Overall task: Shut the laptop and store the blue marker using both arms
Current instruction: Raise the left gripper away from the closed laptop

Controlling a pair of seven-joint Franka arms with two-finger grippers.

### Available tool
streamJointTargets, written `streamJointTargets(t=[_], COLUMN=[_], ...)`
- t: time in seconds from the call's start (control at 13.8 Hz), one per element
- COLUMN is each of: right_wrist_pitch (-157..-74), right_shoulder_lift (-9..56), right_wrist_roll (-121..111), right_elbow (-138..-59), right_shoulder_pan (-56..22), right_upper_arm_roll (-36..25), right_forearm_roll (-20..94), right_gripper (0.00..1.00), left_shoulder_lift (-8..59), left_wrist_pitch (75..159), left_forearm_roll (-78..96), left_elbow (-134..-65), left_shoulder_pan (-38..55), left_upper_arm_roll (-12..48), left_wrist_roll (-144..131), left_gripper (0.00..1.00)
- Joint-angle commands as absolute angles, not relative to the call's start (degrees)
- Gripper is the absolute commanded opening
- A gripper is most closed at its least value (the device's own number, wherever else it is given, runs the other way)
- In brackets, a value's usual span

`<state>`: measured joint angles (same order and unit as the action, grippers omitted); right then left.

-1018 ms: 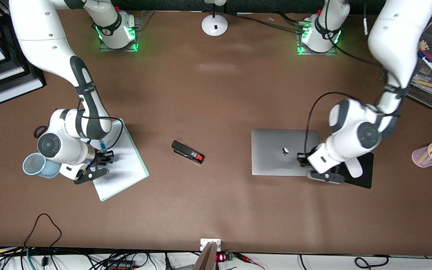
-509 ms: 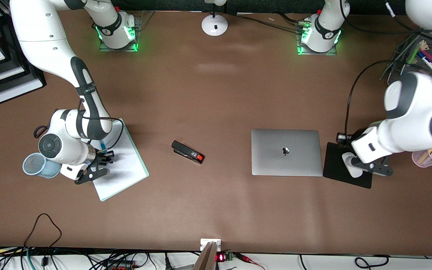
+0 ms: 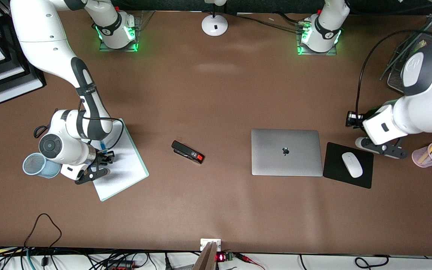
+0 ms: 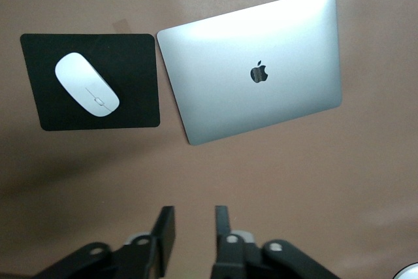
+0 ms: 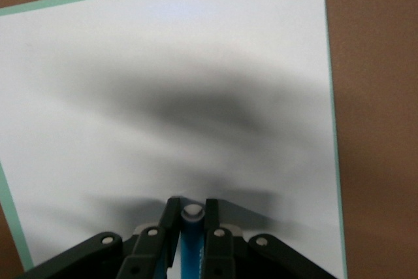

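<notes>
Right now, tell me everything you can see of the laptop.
The laptop is a slim silver-grey slab, metal by its look, with a dark apple logo at the middle of its lid. It is shut and lies flat on the brown table, beside the black mouse pad with a narrow gap between them. No gripper touches it.

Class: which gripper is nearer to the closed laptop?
Left. The left gripper hovers near the mouse pad beside the laptop; the right gripper holds the blue marker over the whiteboard.

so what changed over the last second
The left gripper rose up and away from the closed laptop, its jaws parting and uncovering the mouse. The right gripper narrowed its jaws around the blue marker over the whiteboard.
</notes>
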<state>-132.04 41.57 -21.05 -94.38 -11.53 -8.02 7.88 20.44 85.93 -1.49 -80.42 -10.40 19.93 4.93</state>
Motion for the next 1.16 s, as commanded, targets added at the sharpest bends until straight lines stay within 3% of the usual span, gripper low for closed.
streamJointTargets(t=[0.0,0.44,0.87,1.09], right_wrist_pitch=[-131.7,-130.4,-119.0,-117.5], right_shoulder_lift=[42.4,41.7,40.4,37.3], right_wrist_roll=[-22.2,-22.4,-28.1,-34.8], right_elbow=[-93.1,-90.8,-80.4,-79.8], right_shoulder_pan=[-11.6,-11.8,-11.2,-11.1], right_upper_arm_roll=[-8.0,-8.0,-8.2,-8.2], right_forearm_roll=[8.7,8.4,9.0,9.1], right_gripper=[0.13,0.03,0.01,0.01], left_shoulder_lift=[19.8,16.5,15.8,12.1], left_wrist_pitch=[85.2,85.1,84.7,85.7], left_forearm_roll=[-2.9,-2.8,-4.8,-4.7], left_elbow=[-80.5,-80.4,-80.4,-83.1], left_shoulder_pan=[-10.5,-10.5,-10.5,-10.0], left_upper_arm_roll=[20.0,20.0,20.0,18.6], left_wrist_roll=[5.2,5.1,5.3,6.0], left_gripper=[1.00,1.00,1.00,1.00])
